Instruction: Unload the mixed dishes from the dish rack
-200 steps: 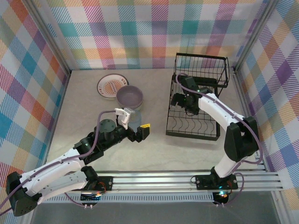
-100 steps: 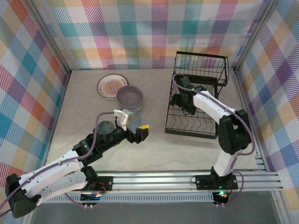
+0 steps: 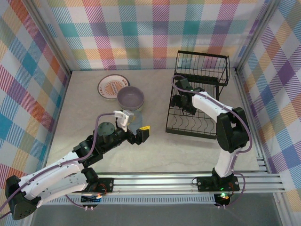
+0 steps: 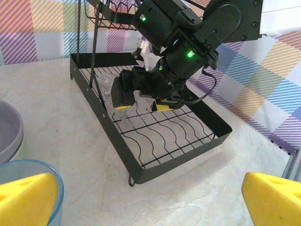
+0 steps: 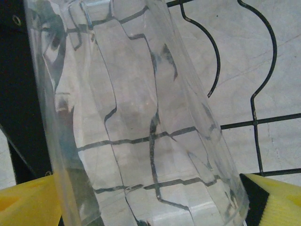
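The black wire dish rack (image 3: 192,133) stands at the right of the table. My right gripper (image 3: 181,100) reaches into its lower tray. In the right wrist view a clear glass tumbler (image 5: 141,122) lies on the tray wires (image 5: 256,108), and my right gripper (image 5: 150,207) is starting to close around it, a yellow fingertip (image 5: 277,197) on each side. My left gripper (image 3: 133,127) hovers open over the table left of the rack, nothing between its fingers (image 4: 273,197). A bluish tumbler (image 4: 28,188) stands just beside its left finger. The left wrist view looks at the rack (image 4: 174,150) and the right gripper (image 4: 141,104).
A lavender bowl (image 3: 130,97) sits on the table beyond the left gripper, with the sunburst plate (image 3: 113,86) behind it. The rack's raised upper basket (image 3: 203,66) stands against the back wall. Plaid walls close in the table on three sides.
The right gripper has started to close around the clear tumbler, and the right arm's elbow has swung left, nudging the rack slightly. The left arm has barely moved.
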Robot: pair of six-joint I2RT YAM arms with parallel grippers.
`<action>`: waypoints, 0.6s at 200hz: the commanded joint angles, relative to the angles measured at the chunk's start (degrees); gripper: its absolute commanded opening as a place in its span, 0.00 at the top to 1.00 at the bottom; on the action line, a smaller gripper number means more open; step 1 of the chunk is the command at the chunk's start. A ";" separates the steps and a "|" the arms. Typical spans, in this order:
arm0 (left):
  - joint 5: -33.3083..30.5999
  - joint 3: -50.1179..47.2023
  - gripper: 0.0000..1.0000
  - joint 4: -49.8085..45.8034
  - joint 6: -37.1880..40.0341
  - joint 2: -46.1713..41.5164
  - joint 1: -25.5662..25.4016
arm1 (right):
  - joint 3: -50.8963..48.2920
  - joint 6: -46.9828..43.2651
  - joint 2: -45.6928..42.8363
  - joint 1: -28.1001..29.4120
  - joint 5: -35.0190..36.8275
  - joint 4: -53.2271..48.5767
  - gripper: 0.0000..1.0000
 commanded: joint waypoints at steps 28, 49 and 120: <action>-0.21 -1.03 0.00 0.52 -0.99 -1.34 0.51 | 0.65 -6.54 1.12 -0.06 1.00 0.79 0.15; -0.44 -1.22 0.00 0.92 -0.99 -1.25 0.52 | -0.24 -7.47 0.23 0.09 0.22 0.56 0.18; 0.50 -1.14 0.00 1.06 -1.75 -0.79 0.53 | -5.61 -8.12 -9.39 0.27 -1.45 1.79 0.27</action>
